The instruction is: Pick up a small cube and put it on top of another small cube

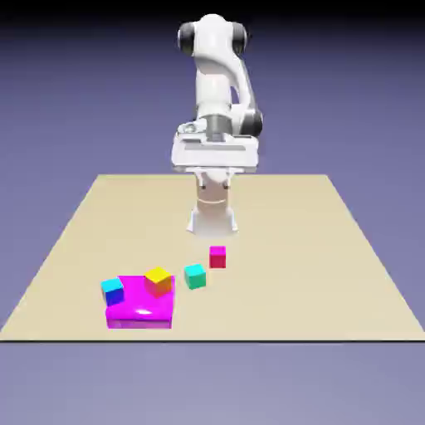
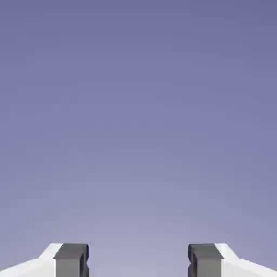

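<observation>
Several small cubes lie on the tan table (image 1: 332, 274) in the exterior view. A crimson cube (image 1: 217, 256) sits near the middle, with a teal cube (image 1: 195, 276) just in front of it to the left. On a flat magenta slab (image 1: 141, 312) rest a yellow-orange cube (image 1: 158, 280) and a blue cube (image 1: 113, 290). My gripper (image 1: 216, 156) hangs high above the table near the robot's base, far from every cube. In the hand view only the backdrop shows, and the gripper (image 2: 138, 262) is open, its grey fingertips (image 2: 71, 259) wide apart with nothing between them.
The robot's white base column (image 1: 212, 212) stands at the table's far middle, behind the crimson cube. The slab with its two cubes lies close to the table's front edge at the exterior view's left.
</observation>
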`<control>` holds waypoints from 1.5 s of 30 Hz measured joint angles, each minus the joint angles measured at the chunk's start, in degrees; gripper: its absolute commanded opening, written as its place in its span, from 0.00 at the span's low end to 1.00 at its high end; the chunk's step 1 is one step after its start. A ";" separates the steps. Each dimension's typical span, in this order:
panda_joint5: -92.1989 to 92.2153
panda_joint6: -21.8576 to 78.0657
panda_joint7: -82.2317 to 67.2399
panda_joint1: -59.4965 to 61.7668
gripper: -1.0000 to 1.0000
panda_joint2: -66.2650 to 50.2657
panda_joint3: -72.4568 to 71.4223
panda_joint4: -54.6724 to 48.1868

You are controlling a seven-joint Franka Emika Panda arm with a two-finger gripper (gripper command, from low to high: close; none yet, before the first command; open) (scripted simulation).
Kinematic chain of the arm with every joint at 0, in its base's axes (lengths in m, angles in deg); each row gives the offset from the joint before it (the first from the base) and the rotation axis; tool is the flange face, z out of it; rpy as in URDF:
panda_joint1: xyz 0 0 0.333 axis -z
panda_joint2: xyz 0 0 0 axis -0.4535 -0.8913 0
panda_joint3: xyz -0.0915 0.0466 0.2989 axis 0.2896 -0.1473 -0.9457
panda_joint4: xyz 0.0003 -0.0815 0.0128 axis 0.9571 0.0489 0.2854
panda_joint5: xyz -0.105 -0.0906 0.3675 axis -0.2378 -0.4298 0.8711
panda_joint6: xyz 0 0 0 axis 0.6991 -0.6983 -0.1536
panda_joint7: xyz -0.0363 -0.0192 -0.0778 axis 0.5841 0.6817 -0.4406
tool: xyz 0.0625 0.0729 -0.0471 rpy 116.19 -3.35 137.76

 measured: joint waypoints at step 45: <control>-15.52 42.34 -14.91 -6.83 0.00 -28.03 11.48 -8.10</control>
